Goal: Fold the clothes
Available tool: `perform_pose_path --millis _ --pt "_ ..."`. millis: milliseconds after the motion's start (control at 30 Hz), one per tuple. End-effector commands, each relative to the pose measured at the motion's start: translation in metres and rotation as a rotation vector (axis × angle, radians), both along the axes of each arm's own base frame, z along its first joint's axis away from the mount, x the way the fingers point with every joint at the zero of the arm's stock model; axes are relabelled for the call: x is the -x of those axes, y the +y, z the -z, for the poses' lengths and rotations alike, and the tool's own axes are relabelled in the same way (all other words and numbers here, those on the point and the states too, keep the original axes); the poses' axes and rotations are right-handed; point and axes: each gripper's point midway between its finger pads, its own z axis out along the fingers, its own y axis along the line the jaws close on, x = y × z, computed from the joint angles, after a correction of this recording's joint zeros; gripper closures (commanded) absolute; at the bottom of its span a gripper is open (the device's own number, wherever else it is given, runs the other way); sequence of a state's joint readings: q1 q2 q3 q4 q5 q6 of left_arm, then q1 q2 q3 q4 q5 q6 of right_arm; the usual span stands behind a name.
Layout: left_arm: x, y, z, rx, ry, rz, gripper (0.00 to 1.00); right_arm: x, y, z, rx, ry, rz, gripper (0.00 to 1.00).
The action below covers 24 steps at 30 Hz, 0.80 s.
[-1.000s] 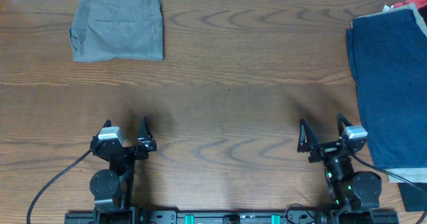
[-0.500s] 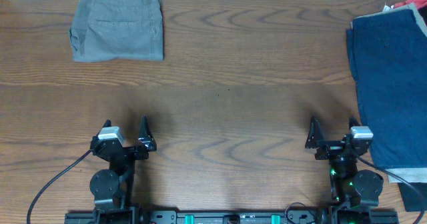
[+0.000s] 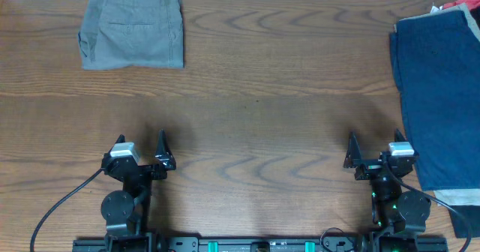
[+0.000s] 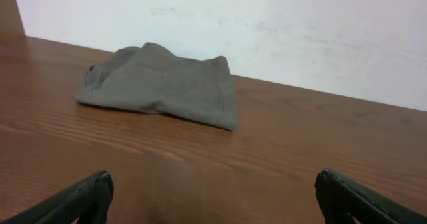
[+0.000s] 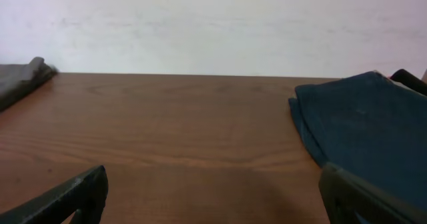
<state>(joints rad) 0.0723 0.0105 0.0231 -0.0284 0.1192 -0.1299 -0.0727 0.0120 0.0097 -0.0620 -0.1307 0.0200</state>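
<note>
Folded grey-khaki shorts (image 3: 133, 28) lie at the far left of the wooden table; they also show in the left wrist view (image 4: 163, 85). A dark navy garment (image 3: 442, 87) lies spread along the right edge, seen too in the right wrist view (image 5: 363, 131). My left gripper (image 3: 140, 148) is open and empty near the front left (image 4: 213, 191). My right gripper (image 3: 371, 147) is open and empty near the front right, just left of the navy garment (image 5: 213, 191).
More clothes, a reddish piece (image 3: 459, 6) among them, lie under the navy garment at the far right corner. A dark object (image 3: 466, 220) sits at the front right edge. A white wall (image 4: 267, 24) runs behind the table.
My right gripper has shifted a little to the right, toward the navy garment, and stayed open. The left arm and the clothes have not moved.
</note>
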Motion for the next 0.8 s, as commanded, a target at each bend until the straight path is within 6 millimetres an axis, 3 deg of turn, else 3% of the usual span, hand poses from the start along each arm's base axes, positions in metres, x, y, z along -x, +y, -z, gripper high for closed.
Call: perform_pose_path --millis 0,767 --pt "0.0006 0.0012 0.0153 -0.003 0.043 -0.005 0.02 0.0000 -0.0033 0.0011 -0.028 0.001 0.018 0.01" --pt "0.0006 0.0013 0.0153 -0.003 0.043 -0.005 0.02 0.0001 -0.0098 0.0012 -0.027 0.001 0.045 0.01"
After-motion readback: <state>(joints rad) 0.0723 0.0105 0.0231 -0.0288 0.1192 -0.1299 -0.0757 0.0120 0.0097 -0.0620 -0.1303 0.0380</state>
